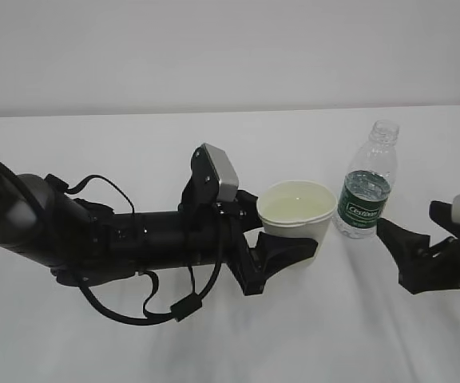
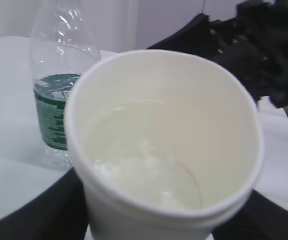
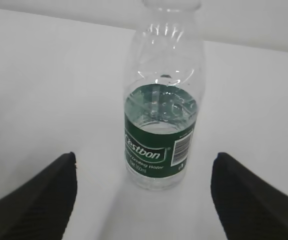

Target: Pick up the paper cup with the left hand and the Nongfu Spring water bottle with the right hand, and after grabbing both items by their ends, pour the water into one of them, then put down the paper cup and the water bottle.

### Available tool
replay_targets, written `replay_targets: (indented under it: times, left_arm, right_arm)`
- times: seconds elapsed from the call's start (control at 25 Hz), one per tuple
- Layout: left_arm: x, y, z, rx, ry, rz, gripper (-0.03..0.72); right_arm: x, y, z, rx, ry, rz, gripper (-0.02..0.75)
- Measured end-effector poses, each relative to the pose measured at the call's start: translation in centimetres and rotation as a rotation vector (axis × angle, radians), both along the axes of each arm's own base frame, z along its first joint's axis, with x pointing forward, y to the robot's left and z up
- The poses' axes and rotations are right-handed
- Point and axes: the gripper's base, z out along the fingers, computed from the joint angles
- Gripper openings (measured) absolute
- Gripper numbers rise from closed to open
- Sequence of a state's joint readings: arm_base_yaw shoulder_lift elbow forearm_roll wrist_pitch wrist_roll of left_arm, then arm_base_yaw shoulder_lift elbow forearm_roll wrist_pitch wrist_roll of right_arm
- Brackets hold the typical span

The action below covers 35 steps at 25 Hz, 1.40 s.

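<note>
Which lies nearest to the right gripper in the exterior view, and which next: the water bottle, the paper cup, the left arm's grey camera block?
1. Water bottle: standing just up-left of the open right gripper.
2. Paper cup: further left, between the left gripper's fingers.
3. Grey camera block: farthest, left of the cup.

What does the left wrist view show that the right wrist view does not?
Only the left wrist view shows the cup, with water inside it, and the right gripper behind it. Only the right wrist view shows the label's white lettering and barcode, with the right jaws standing wide apart, clear of the bottle. Both show the uncapped bottle upright on the white table, partly filled.
</note>
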<state>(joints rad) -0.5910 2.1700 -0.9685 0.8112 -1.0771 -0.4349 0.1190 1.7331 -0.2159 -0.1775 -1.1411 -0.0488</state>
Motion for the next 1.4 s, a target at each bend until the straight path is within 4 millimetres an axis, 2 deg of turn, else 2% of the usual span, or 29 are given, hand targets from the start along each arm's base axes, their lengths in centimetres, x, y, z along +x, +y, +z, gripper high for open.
replay_targets:
  times: [0.12,0.28,0.68,0.92,1.16,1.4]
  left_arm:
    - [0.5,0.3,0.1,-0.011,0.006,0.049,0.476]
    - [1.8,1.5,0.1,-0.017,0.016,0.121,0.476]
    - [3.9,5.7,-0.4,-0.024,0.053,0.281,0.475]
    - [4.4,9.2,-0.4,-0.036,0.042,0.396,0.475]
    - [4.1,13.1,-1.7,-0.001,0.086,0.557,0.472]
    - [3.6,15.2,-2.3,0.036,0.091,0.644,0.465]
  right_arm:
    - [-1.6,-0.2,1.0,0.003,-0.027,0.000,0.630]
    - [-2.7,-0.4,2.0,0.008,-0.066,-0.004,0.627]
    - [-3.0,-0.4,2.2,0.010,-0.071,-0.010,0.624]
    - [-3.0,-0.6,2.2,0.012,-0.071,-0.023,0.615]
    - [-3.0,-0.6,2.2,0.013,-0.071,-0.027,0.613]
    - [-3.0,-0.6,2.2,0.013,-0.071,-0.031,0.605]
